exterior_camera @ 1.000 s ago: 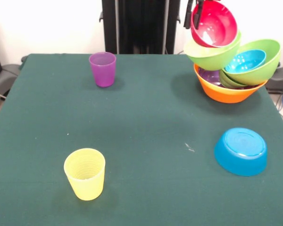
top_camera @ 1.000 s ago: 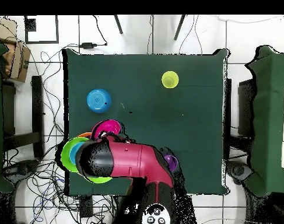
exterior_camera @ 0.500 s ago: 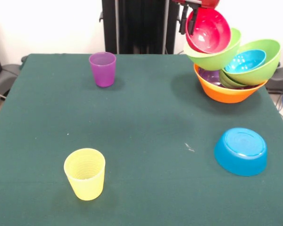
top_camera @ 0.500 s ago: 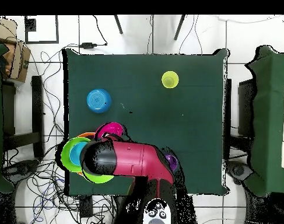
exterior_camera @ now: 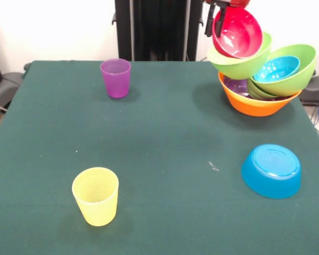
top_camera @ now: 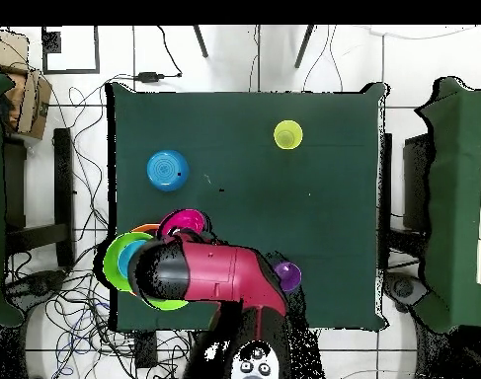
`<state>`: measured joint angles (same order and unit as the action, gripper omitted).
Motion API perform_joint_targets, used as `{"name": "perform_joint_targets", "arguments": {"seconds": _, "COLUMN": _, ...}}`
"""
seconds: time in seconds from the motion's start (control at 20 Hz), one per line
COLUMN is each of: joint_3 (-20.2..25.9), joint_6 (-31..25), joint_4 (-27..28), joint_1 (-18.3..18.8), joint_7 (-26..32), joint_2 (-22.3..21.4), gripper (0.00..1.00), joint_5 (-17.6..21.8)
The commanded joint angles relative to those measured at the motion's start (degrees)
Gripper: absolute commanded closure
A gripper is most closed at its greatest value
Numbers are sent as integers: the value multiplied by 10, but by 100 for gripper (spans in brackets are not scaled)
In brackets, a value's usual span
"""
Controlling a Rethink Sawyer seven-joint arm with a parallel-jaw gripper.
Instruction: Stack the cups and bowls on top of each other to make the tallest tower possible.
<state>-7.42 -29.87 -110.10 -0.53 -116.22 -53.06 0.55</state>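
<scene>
Standing: tower (exterior_camera: pixel 258 79) at the far right of the table (exterior_camera: pixel 165 143) — an orange bowl (exterior_camera: pixel 255 104) as base, with a purple bowl (exterior_camera: pixel 237 86) and green ones nested inside it.
Top: a red bowl (exterior_camera: pixel 238 33) tilted on its side against the upper green bowl (exterior_camera: pixel 243 62), not seated flat.
Gripper: gripper (exterior_camera: pixel 217 16) at the red bowl's rim near the top edge — closed on it.
Inside: one blue bowl (exterior_camera: pixel 276 68) in the tilted green bowl (exterior_camera: pixel 295 70) on the right.
Left: a second blue bowl (exterior_camera: pixel 271 170) face down, near right; purple cup (exterior_camera: pixel 116 77) far left; yellow cup (exterior_camera: pixel 95 196) near left — all well apart from the pile.
Judgement: roughly two thirds through; the top looks shaky.
</scene>
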Motion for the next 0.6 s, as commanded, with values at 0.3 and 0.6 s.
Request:
{"name": "perform_joint_targets", "arguments": {"seconds": 0.3, "joint_3": 2, "joint_6": 44, "joint_4": -9, "joint_1": -45, "joint_7": -140, "joint_2": 34, "gripper": 100, "joint_5": -39}}
{"name": "perform_joint_targets", "arguments": {"seconds": 0.6, "joint_3": 9, "joint_6": 88, "joint_4": -19, "joint_1": -38, "joint_7": -148, "joint_2": 36, "gripper": 0, "joint_5": -59}}
